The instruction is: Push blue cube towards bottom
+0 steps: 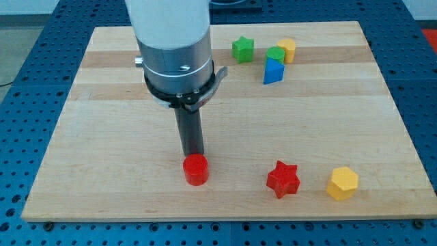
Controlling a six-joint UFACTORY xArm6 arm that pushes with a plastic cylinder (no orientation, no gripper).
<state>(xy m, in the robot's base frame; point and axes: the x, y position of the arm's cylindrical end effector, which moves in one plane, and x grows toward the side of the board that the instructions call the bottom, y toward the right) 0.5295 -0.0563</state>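
**A:** So how far along are you with this one? Going by the one camera view, I'd say you haven't really started. The small blue plastic triangle (273,71) sits way up near the view's top, right of centre, on the pale wooden counter (102,171). Your tip (194,154) is down in the lower middle, well apart from it, just above the short red plastic cylinder (196,169), touching it or nearly, can't tell which.

**B:** Agreed, the whole push is left to do. You'd have to get the tip round to the top side of the blue cube first, and that's the awkward bit.

**A:** Why awkward?

**B:** The arm hides the cube. A green block (276,54), shape hard to make out, is right against the blue triangle's top edge, with a yellow plastic block (287,49) just beside that, and a green plastic star (242,49) off to the view's left.

**A:** And further down?

**B:** A red plastic star (283,178) lies almost straight below the blue triangle, with a yellow hexagon-ish block (342,183) to its right.

**A:** Gripper?

**B:** There isn't one, just the dark rod, so nothing to open or close.
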